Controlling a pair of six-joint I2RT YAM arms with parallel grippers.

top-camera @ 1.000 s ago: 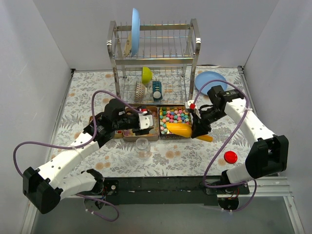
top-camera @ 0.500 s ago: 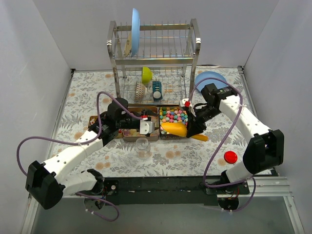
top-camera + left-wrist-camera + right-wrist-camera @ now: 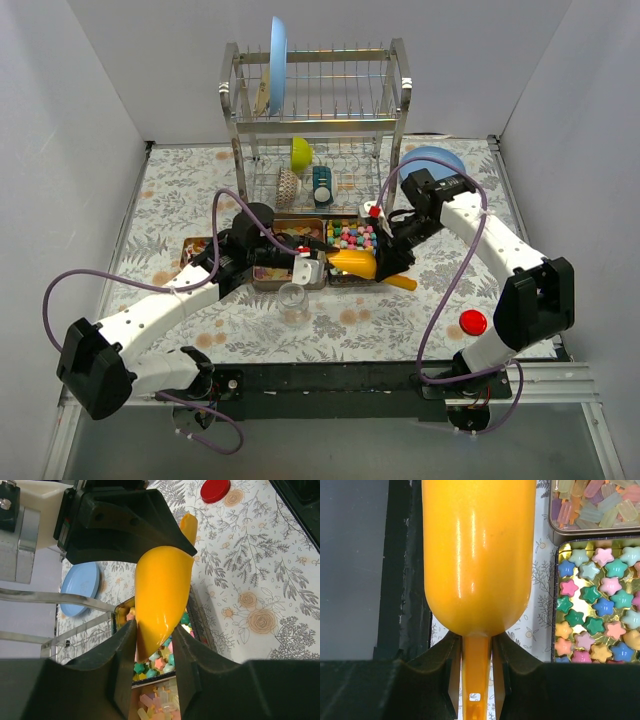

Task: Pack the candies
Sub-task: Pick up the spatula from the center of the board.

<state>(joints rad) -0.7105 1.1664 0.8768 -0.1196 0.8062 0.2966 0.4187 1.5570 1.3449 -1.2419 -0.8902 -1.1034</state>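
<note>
Bright star-shaped candies (image 3: 355, 237) fill the right tin; they also show in the right wrist view (image 3: 592, 610) and the left wrist view (image 3: 160, 662). Pale translucent candies (image 3: 592, 505) lie in the middle tin. My right gripper (image 3: 388, 262) (image 3: 476, 642) is shut on the handle of the orange-yellow scoop (image 3: 352, 263), held over the near edge of the star tin. My left gripper (image 3: 312, 268) (image 3: 154, 627) has its jaws a little apart with the scoop's tip (image 3: 160, 595) between them, above the seam between the two tins.
A small clear cup (image 3: 292, 295) stands just in front of the tins. A red lid (image 3: 473, 322) lies at the near right. A third tin (image 3: 195, 245) sits at the left. A dish rack (image 3: 315, 120) and a blue plate (image 3: 435, 160) stand behind.
My left gripper has moved right, from over the middle tin up to the scoop's tip. My right gripper has carried the scoop a little left and away from me.
</note>
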